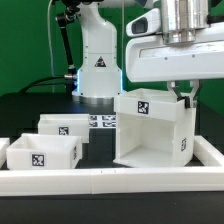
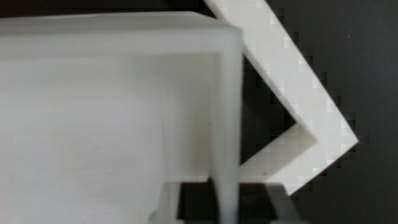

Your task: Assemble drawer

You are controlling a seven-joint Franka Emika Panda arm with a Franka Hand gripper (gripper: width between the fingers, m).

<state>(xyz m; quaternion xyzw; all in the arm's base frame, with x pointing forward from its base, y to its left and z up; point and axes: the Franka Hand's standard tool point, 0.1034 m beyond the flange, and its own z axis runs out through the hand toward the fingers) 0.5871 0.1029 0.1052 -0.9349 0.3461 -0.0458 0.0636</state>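
Observation:
The tall white drawer housing stands open-fronted on the black table at the exterior view's right, with square tags on its front top panel and side wall. My gripper comes down from above onto the top edge of its right wall. In the wrist view the thin wall runs straight between my dark fingers, which press on both of its faces; the gripper is shut on it. Two smaller tagged trays sit at the exterior view's left.
Low white border bars run along the front and the right side, and their corner shows in the wrist view. The marker board lies behind the trays. The white robot base stands at the back.

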